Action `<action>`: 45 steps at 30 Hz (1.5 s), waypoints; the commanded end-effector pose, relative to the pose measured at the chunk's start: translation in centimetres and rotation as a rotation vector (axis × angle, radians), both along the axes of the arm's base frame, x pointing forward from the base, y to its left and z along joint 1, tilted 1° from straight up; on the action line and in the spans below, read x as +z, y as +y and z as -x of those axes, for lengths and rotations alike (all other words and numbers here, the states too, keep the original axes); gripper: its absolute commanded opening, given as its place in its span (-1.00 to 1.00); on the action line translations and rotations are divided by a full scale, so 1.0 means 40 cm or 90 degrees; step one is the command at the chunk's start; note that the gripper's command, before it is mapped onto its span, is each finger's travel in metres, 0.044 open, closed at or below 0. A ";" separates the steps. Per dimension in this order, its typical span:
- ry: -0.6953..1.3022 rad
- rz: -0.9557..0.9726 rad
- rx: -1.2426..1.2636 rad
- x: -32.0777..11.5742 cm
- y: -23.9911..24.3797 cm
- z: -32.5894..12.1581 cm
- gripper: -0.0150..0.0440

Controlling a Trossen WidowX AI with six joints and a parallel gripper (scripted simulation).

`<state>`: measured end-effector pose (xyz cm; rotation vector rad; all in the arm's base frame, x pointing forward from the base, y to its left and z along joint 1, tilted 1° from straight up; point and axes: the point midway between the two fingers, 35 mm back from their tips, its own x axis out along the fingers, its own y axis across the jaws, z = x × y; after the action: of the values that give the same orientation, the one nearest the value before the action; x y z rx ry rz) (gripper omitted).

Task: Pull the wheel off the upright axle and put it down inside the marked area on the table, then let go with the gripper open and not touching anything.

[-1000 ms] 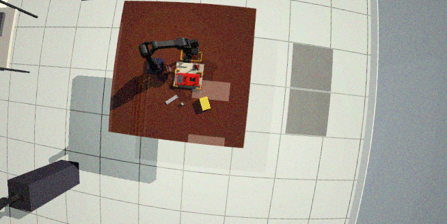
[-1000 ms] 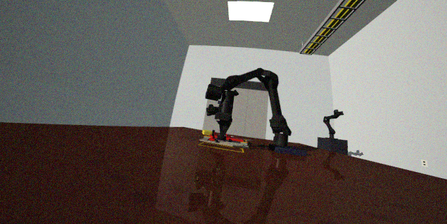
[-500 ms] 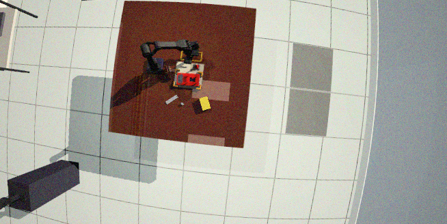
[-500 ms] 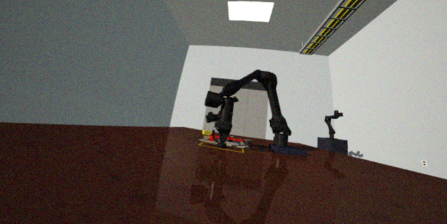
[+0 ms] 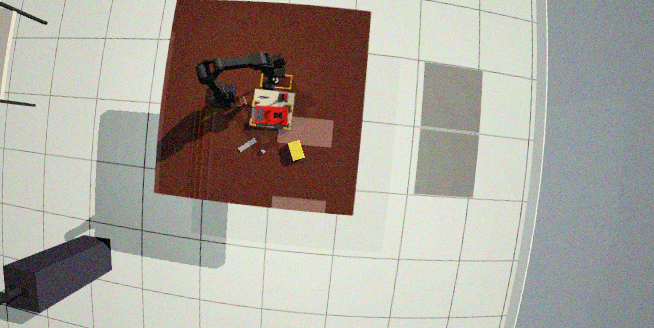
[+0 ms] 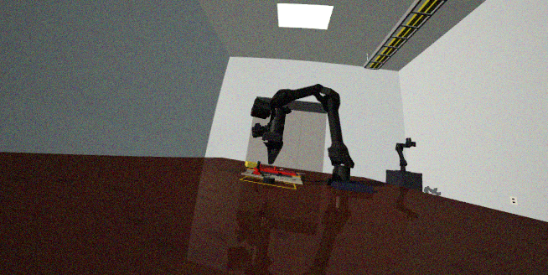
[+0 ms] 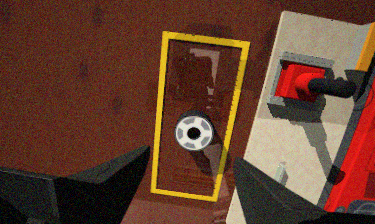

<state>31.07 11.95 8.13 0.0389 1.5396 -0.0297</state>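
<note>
The wheel (image 7: 194, 142) (image 5: 276, 82) (image 6: 269, 179), dark with a pale spoked hub, lies flat on the table inside the yellow outline of the marked area (image 7: 159, 115) (image 5: 291, 81) (image 6: 285, 186). In the wrist view it is in the outline's lower half, clear of the lines. My gripper (image 7: 191, 157) (image 6: 271, 163) is open and empty, pointing down above the wheel and not touching it. The thin pale upright axle (image 7: 281, 172) stands bare on the beige board (image 7: 273, 135) beside the area.
The board carries a red block (image 7: 288, 82) with a black bent part and a large red panel (image 7: 360, 135) (image 5: 265, 115). In the top view, a yellow block (image 5: 296, 150) and a grey bar (image 5: 247, 145) lie beyond the board.
</note>
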 end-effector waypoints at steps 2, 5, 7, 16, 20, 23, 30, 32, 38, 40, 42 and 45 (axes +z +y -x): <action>0.005 0.002 -0.001 0.024 -0.015 0.039 0.79; 0.006 0.002 -0.002 0.078 -0.045 0.118 1.00; 0.007 0.002 -0.003 0.106 -0.065 0.173 1.00; 0.007 0.002 -0.004 0.124 -0.081 0.214 1.00; 0.007 0.002 -0.004 0.124 -0.081 0.214 1.00; 0.007 0.002 -0.004 0.124 -0.081 0.214 1.00; 0.007 0.002 -0.004 0.124 -0.081 0.214 1.00; 0.007 0.002 -0.004 0.124 -0.081 0.214 1.00; 0.007 0.002 -0.004 0.124 -0.081 0.214 1.00; 0.007 0.002 -0.004 0.124 -0.081 0.214 1.00; 0.007 0.002 -0.004 0.124 -0.081 0.214 1.00; 0.007 0.002 -0.004 0.124 -0.081 0.214 1.00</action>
<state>22.56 8.69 13.07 0.0340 1.5504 -0.0338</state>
